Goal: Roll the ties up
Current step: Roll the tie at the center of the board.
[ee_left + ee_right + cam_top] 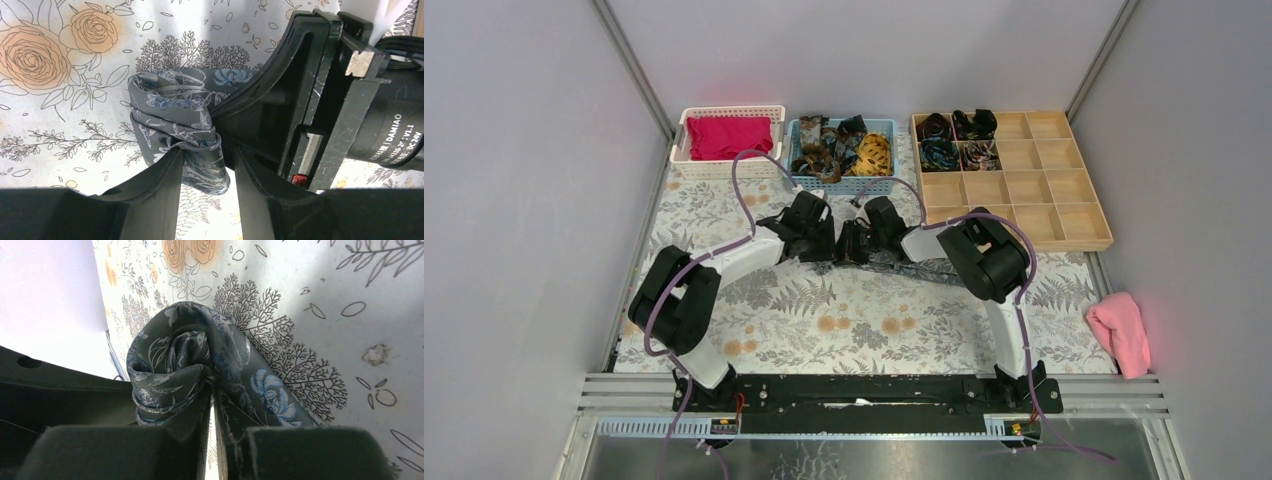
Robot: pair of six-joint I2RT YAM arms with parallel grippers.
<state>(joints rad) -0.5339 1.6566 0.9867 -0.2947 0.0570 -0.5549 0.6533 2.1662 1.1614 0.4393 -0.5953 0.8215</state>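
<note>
The dark grey, flower-patterned cloth tie (175, 360) lay half rolled on the flowery counter (844, 320). The right jaws pinched its coil. The left jaws stood spread around it. Held on one side only, the slippery roll could pop open.

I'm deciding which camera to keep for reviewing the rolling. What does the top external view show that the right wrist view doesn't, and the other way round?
Only top external: the blue basket of loose ties, the wooden tray with four rolled ties, and the pink cloth. Only right wrist: the right hand pinching the grey floral tie at its coil, folds seen close up. Both: that tie and the floral tablecloth.
</note>
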